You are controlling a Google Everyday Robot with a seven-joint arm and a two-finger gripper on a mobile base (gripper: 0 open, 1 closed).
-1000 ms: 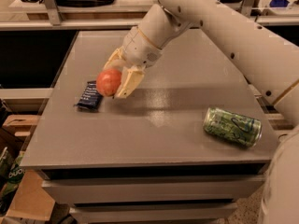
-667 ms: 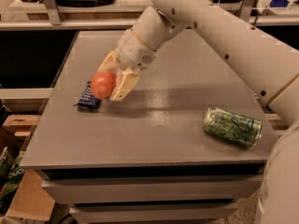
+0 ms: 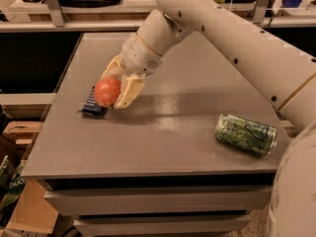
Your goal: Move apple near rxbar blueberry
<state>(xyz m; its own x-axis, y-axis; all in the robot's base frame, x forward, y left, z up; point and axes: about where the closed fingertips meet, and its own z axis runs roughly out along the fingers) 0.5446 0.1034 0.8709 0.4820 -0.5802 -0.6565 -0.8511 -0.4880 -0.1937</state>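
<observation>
Apple [image 3: 106, 92] and gripper [image 3: 111, 90] have shifted left and a little lower over the last second. They now sit at the right end of the bar [image 3: 92, 105], no longer short of it. Can [image 3: 245, 134] and bar are unmoved.

- Gripper: clamped on the apple, one pale finger over the top-left, the other down its right side. The fingers [image 3: 129, 89] span the fruit's widest part, probably so the round, smooth skin cannot roll or squirt out during the carry.
- Arm [image 3: 232, 33]: reaches in from the upper right and angles down to the left. This brings the wrist in from the open side of the table [image 3: 163, 132], well away from the can.
- Apple: held at the left side of the table and overlapping the bar's far-right corner from this angle. Cannot tell whether it rests on the surface, touches the wrapper, or hangs just above.
- Bar: lies flat near the left edge, dark wrapper, long axis running roughly away from the camera. Its right end is partly hidden behind the apple.
- Can: on its side at the right, well apart from everything else. Not part of the job.

Judgement: the carry looks nearly done and the apple is already about as near the bar as it needs to be. What remains is to lower it, if it is not already down, and to part the fingers.

Risk: if released onto the wrapper's edge, the apple may roll off toward the table's left edge. Bare table just beside the bar would be the safer spot.
</observation>
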